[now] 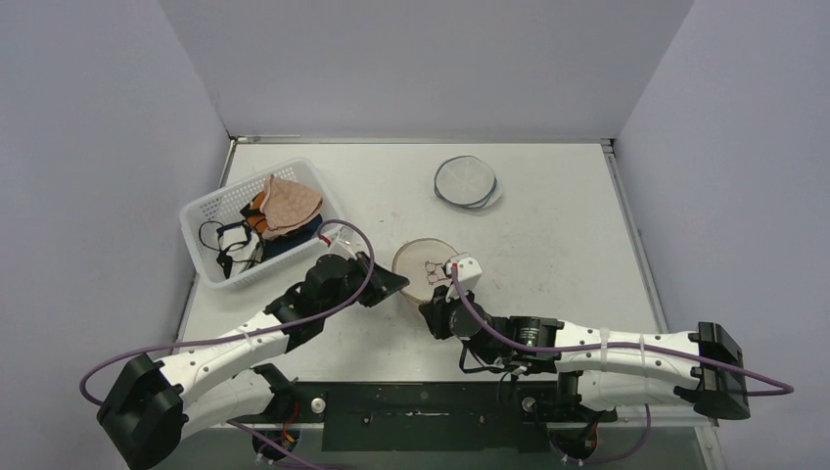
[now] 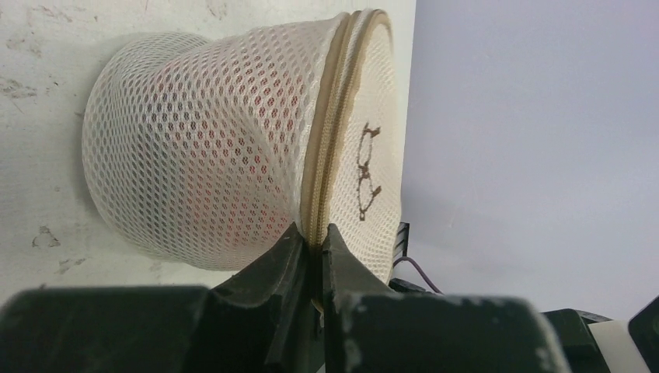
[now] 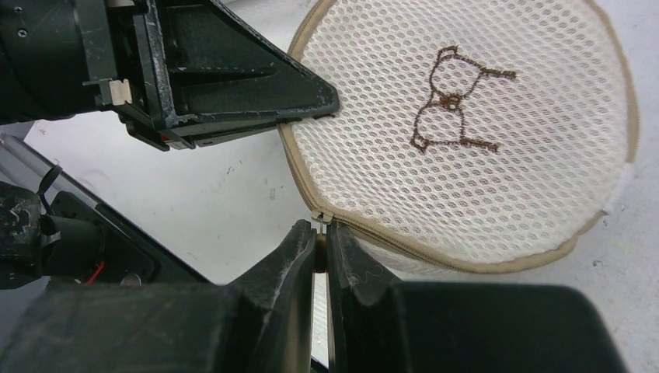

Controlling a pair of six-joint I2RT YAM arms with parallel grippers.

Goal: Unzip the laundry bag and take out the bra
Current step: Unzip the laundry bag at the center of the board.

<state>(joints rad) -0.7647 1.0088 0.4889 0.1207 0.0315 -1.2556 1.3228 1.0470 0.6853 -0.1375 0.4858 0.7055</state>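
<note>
The round white mesh laundry bag [image 2: 202, 148] with its beige zip band sits at the middle of the top view, between the two arms. The left gripper [image 2: 313, 233] is clamped on the bag's zip rim, bracing it. The right gripper [image 3: 320, 231] is pinched shut on the small metal zipper pull [image 3: 317, 217] at the bag's lower left edge. The zip looks closed as far as it shows, so opening has barely begun. A reddish shade through the mesh is probably the bra, not yet removed.
</note>
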